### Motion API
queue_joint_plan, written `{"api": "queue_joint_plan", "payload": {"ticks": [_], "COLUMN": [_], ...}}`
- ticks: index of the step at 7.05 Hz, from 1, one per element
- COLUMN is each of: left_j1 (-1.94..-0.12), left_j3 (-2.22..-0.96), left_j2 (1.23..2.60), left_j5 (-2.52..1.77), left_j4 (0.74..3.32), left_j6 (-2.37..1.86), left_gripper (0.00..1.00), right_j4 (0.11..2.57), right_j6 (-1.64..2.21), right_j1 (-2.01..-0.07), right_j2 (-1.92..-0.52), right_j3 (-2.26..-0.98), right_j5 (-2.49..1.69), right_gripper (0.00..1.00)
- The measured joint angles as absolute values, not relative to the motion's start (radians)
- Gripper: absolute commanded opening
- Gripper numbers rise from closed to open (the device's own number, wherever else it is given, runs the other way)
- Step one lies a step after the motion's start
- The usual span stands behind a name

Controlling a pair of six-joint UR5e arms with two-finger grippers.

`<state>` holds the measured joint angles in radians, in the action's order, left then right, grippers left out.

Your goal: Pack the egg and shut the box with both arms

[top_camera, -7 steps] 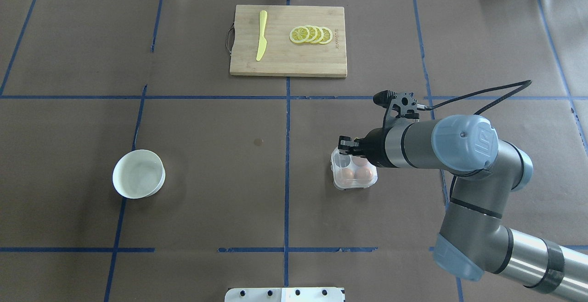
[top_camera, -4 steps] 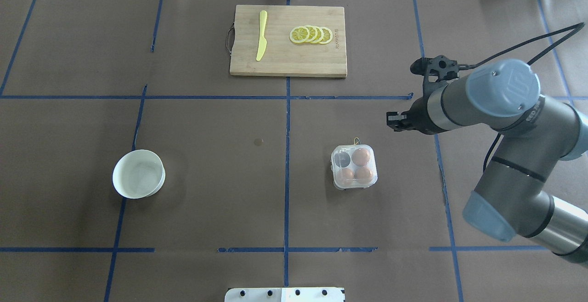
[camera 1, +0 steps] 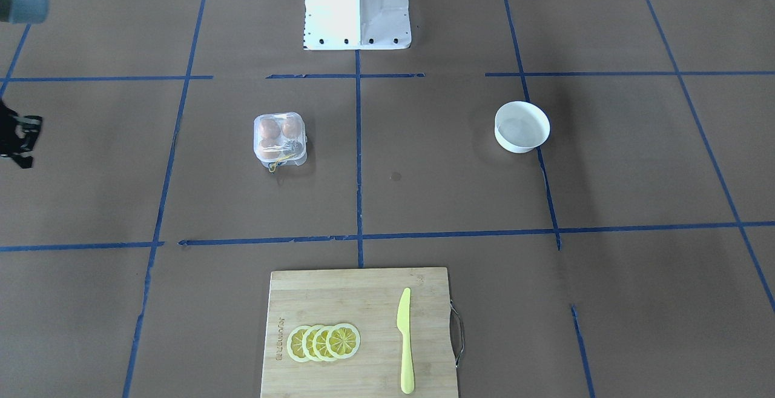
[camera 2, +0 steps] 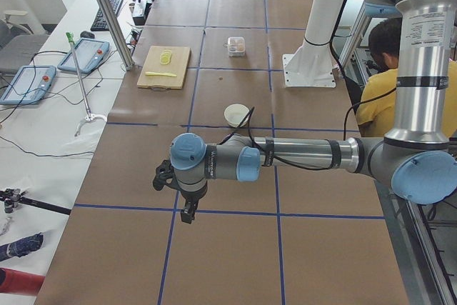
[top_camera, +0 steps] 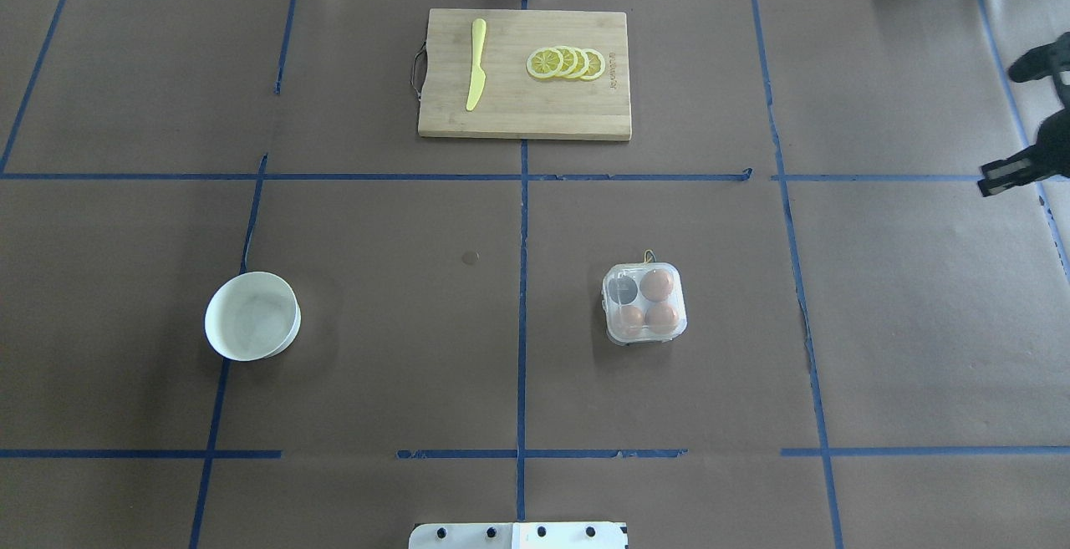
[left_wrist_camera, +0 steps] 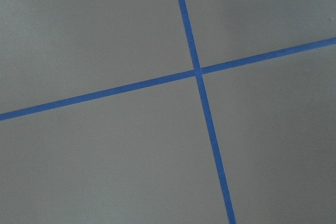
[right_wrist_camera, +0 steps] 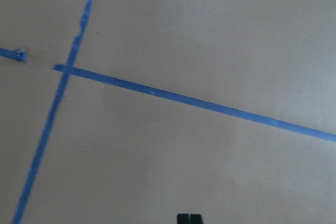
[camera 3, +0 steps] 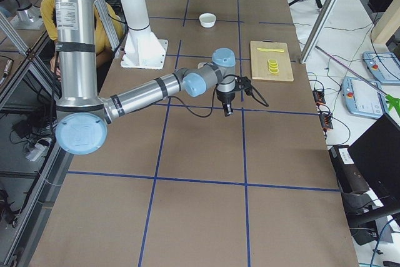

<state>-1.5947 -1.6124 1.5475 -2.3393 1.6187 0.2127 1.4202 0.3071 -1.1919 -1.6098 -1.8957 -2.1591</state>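
The clear box (top_camera: 644,303) stands right of the table's middle, its lid apparently down, with a thin yellow band at its far side. It holds three tan-brown eggs (top_camera: 657,283); one cell is empty. It also shows in the front-facing view (camera 1: 280,139). My right gripper (top_camera: 999,180) hangs at the overhead view's right edge, far from the box. Its fingertips (right_wrist_camera: 189,219) are together and hold nothing. My left gripper (camera 2: 187,212) shows only in the exterior left view, over bare paper far from the box. I cannot tell whether it is open or shut.
A white bowl (top_camera: 252,316) stands on the left side of the table. A wooden cutting board (top_camera: 525,119) lies at the far middle, with a yellow knife (top_camera: 476,64) and lemon slices (top_camera: 566,63) on it. Blue tape lines cross the brown paper.
My right gripper was over the box a second ago. It has lifted off and swung right and away to the view's edge. The box and eggs have stayed in place.
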Motion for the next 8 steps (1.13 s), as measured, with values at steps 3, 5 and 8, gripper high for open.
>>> {"api": "queue_joint_plan", "payload": {"ticks": [3,5,8], "left_j1": [-1.594,-1.595,-1.596], "left_j3": [-1.614,-1.617,-1.618], "left_j2": [1.547,1.54,1.533], "left_j5": [-2.339,-2.344,-2.362], "left_j4": [1.633,1.634,1.639], "left_j6": [0.212,0.213,0.216], "left_gripper": [1.0,1.0,1.0], "right_j4": [1.423,1.419,1.41], "right_j6": [0.064,0.053,0.053], "right_j1": [-1.444,-1.496,-1.504], "right_j2": [-1.706,-1.743,-1.759], "right_j3": [-1.752,-1.728,-1.718], "right_j5": [-2.259,-2.26,-2.275], "right_gripper": [1.0,1.0,1.0]}}
